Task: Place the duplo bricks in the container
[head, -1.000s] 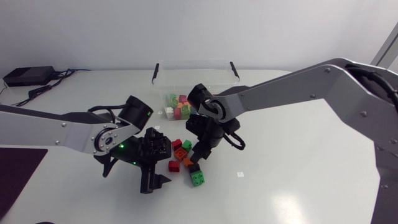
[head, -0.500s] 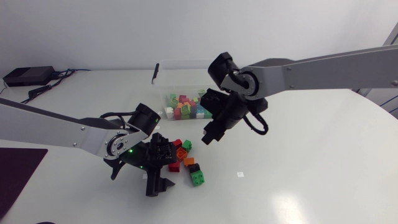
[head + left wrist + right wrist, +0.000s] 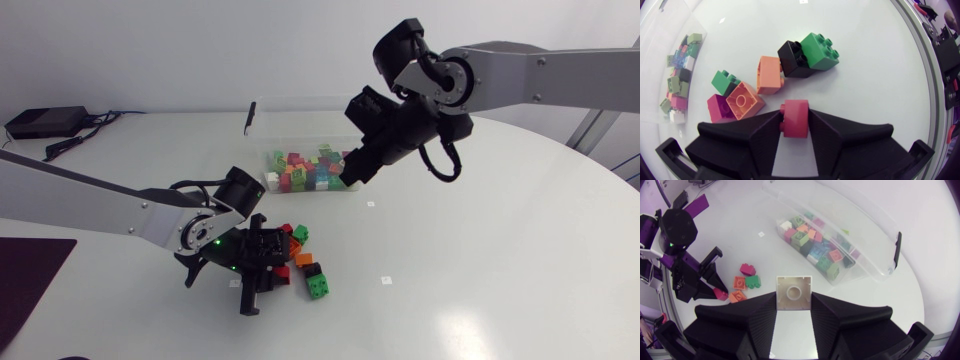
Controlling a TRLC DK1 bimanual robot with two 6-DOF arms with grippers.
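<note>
Two arms sort duplo bricks on a white table. The right gripper (image 3: 352, 172) hangs near the three o'clock end of the clear container (image 3: 300, 120), its fingers closed narrow on a cream brick (image 3: 794, 292). The left gripper (image 3: 795, 131) sits low at the loose pile (image 3: 300, 262), at the container's six o'clock, its fingers pinching a red brick (image 3: 795, 118) from both sides.

The step in hand appears to be double: a drop on the right, a pick-up on the left. The right arm's next move looks to call for bringing the cream brick over the container's wall, above the bricks already inside, before the fingers part. The left arm needs a clean lift so the red brick clears the orange brick (image 3: 745, 100) close beside it, then a carry toward twelve o'clock. Some six bricks besides the red one lie on the table, so the job seems well along but unfinished.

Only the head view shows both arms and where each stands relative to the container, but it shows little of either held brick. The wrist views fill that gap. The left shows the red brick gripped, with a black brick (image 3: 792, 59) touching a green brick (image 3: 821, 50) ahead of it. The right shows the cream brick's hollow underside, with the container ahead
</note>
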